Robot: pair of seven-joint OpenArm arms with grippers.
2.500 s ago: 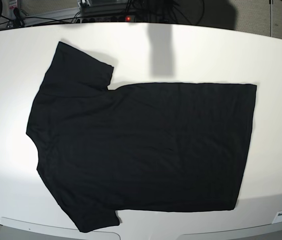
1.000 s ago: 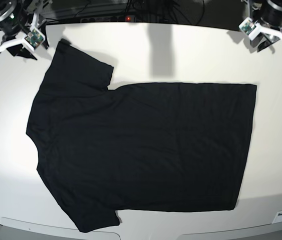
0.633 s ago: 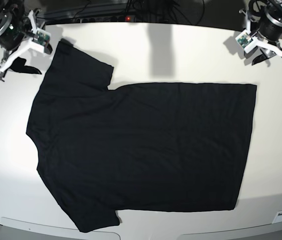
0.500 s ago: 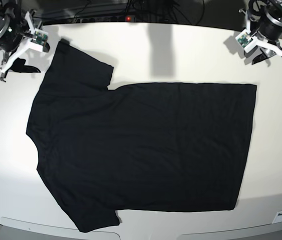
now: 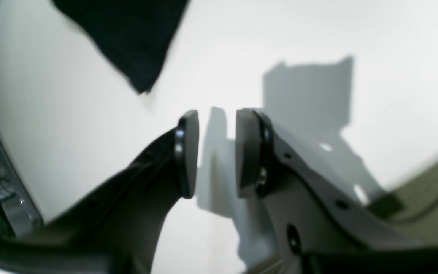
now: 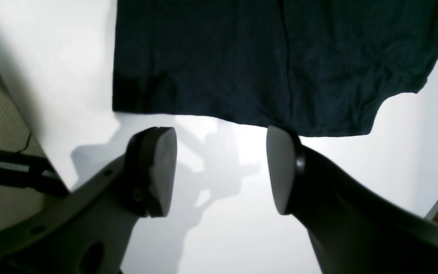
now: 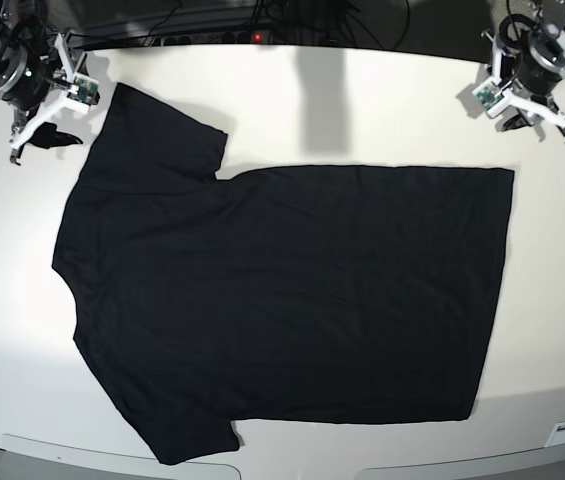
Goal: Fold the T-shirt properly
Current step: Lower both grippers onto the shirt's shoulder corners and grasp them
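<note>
Base view showed the bench [image 7: 362,100] carrying the T-shirt [image 7: 282,300] spread flat, plain black side up, collar end toward that view's left, hem toward its right. Nothing folded yet.

Right gripper [image 7: 37,120] hung just beside the far sleeve, jaws wide apart, empty. Left gripper [image 7: 532,105] hung above the bench near the far hem corner, jaws part open, empty.

Risks, my read:
- Single-layer pinch: jaws could catch only the top layer, so the fold would drag and bunch.
- Uneven lift between the two arms would skew the fold line.
- Black cloth gave sharp edge contrast, but the left gripper could close on bare bench and miss the corner [image 5: 143,82].
</note>
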